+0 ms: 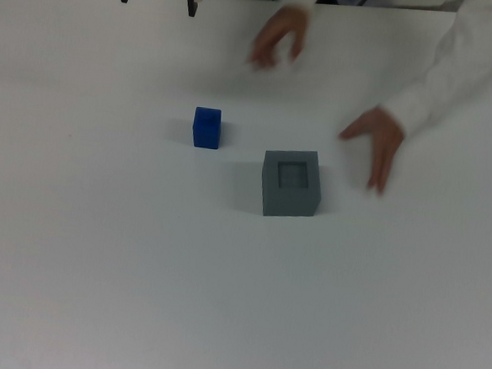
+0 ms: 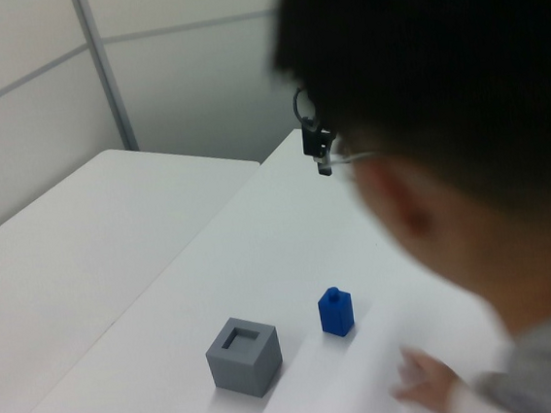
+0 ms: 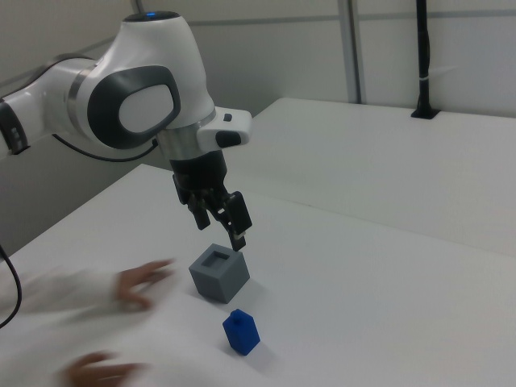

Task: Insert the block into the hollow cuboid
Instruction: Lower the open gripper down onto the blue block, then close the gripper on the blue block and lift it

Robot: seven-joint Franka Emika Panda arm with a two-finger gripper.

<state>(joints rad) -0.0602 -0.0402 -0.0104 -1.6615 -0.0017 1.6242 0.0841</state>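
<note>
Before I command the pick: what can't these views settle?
- Tool: right view shows it raised, fingers apart; the exact gap is unreadable. Top view crops it at the upper edge.
- Person's hands: motion-blurred.
- Left view: a head hides the arm.
- Hollow cuboid: recess depth unclear.
- Block: far faces hidden.

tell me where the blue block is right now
The blue block stands on the white table, up and to the top view's left of the grey box, apart from it. A person's hands hover past the box, one to the top view's right, the other up.
</note>
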